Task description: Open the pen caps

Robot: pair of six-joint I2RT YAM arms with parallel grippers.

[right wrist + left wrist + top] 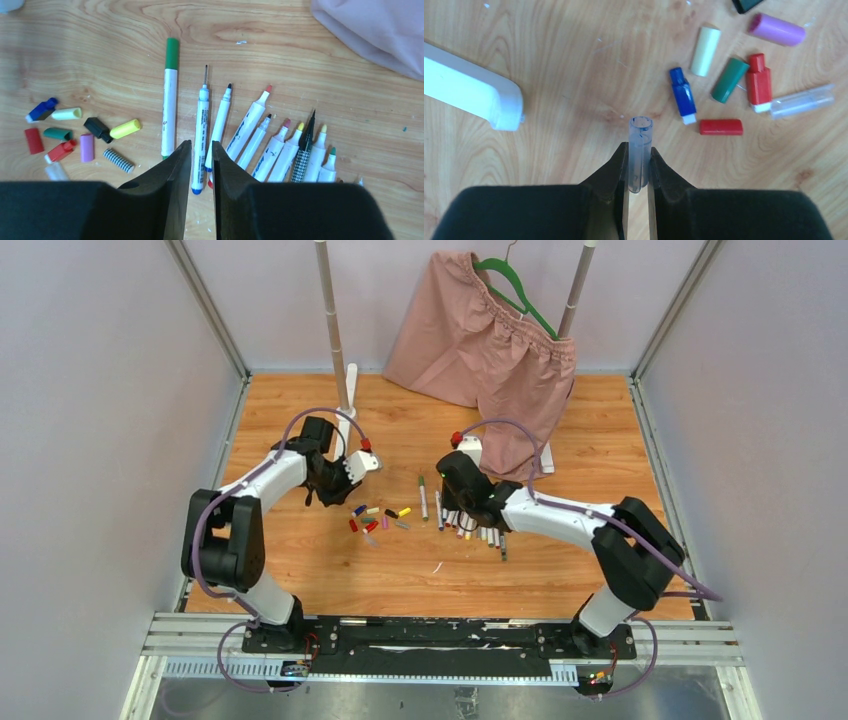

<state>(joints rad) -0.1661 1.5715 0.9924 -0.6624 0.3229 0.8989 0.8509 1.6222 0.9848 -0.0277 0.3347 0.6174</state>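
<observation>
Your left hand point(639, 150) gripped a clear pen cap point(641, 131); your right hand point(201, 146) straddled a blue-ended pen point(202, 112), grip not discernible.

Your wooden table point(400, 580) carries a loose scatter of pen caps point(75, 135): blue, cream, green, red, black, yellow, lilac, striped. Just beside them lies a green-capped pen point(169, 100), then a fan of uncapped pens point(270, 140), tips pointing away. Pink cloth point(370, 30) rests farther back.

Dark print on the pens point(201, 122) — none of it legible.
</observation>
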